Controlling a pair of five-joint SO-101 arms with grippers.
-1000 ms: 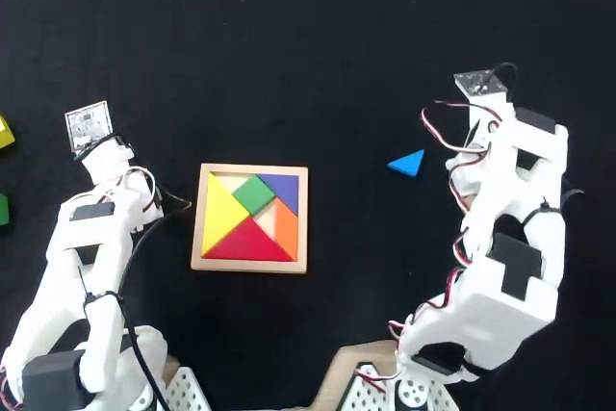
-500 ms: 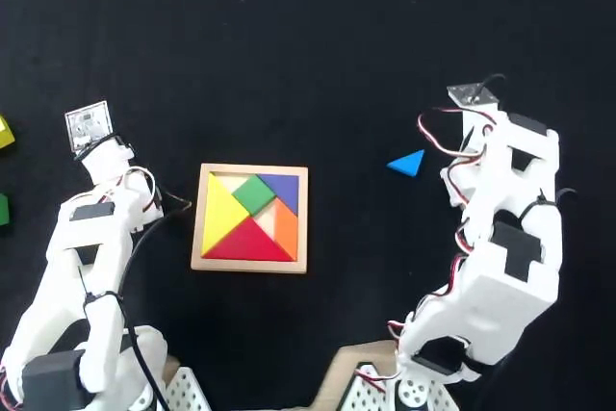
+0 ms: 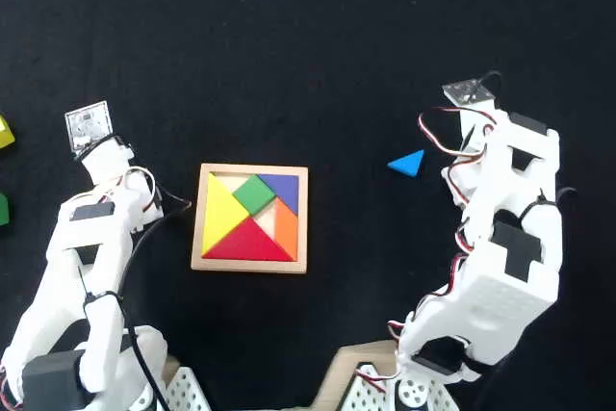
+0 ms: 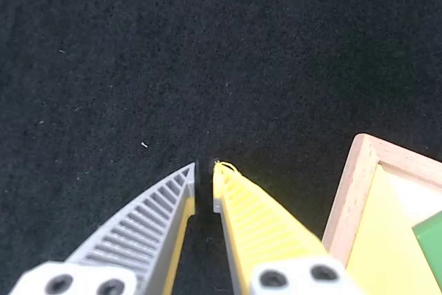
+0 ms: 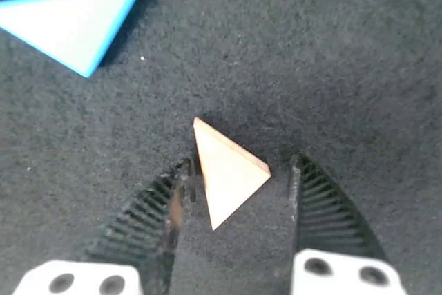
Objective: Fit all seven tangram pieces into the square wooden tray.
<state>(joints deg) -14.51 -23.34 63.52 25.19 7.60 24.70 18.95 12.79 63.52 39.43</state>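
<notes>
The square wooden tray (image 3: 198, 238) lies mid-table holding yellow, green, blue, orange and red pieces, with bare wood patches between them. A light blue triangle (image 3: 407, 163) (image 5: 72, 23) lies on the black cloth to its right. A small natural-wood triangle (image 5: 226, 171) rests flat between the fingers of my right gripper (image 5: 235, 177), which is open around it, one finger close to its edge. The right arm (image 3: 500, 170) covers that piece in the high view. My left gripper (image 4: 206, 168) hovers shut over bare cloth just left of the tray's rim (image 4: 349, 191).
A yellow block (image 3: 5, 132) and a green block (image 3: 3, 209) sit at the table's far left edge. Black cloth stretches open above and below the tray and between the tray and the blue triangle.
The right arm's wrist has shifted a little down and to the left in the high view. The left arm, tray and blue triangle have stayed put.
</notes>
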